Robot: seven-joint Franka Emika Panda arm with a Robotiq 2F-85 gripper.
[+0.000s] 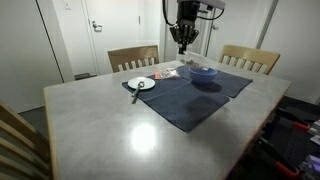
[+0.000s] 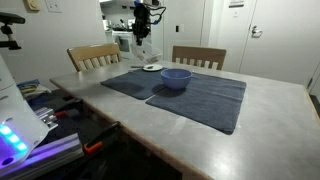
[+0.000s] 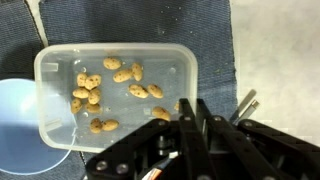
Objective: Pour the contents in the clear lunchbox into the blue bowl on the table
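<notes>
The clear lunchbox (image 3: 115, 85) is held up above a dark blue cloth mat (image 3: 210, 40) and holds several small brown pieces. It also shows faintly in an exterior view (image 1: 169, 70). The blue bowl (image 3: 18, 112) stands lower down, to one side of it; it shows in both exterior views (image 1: 203, 72) (image 2: 176, 77). My gripper (image 3: 194, 112) grips the lunchbox's end farthest from the bowl, fingers nearly together. In both exterior views it is well above the table (image 1: 184, 44) (image 2: 143, 38).
A white plate (image 1: 141, 84) with a utensil sits on the mat's other side. A metal utensil (image 3: 246, 103) lies by the mat's edge near my fingers. Two wooden chairs (image 1: 133, 58) (image 1: 250, 58) stand behind the pale grey table (image 1: 120, 130).
</notes>
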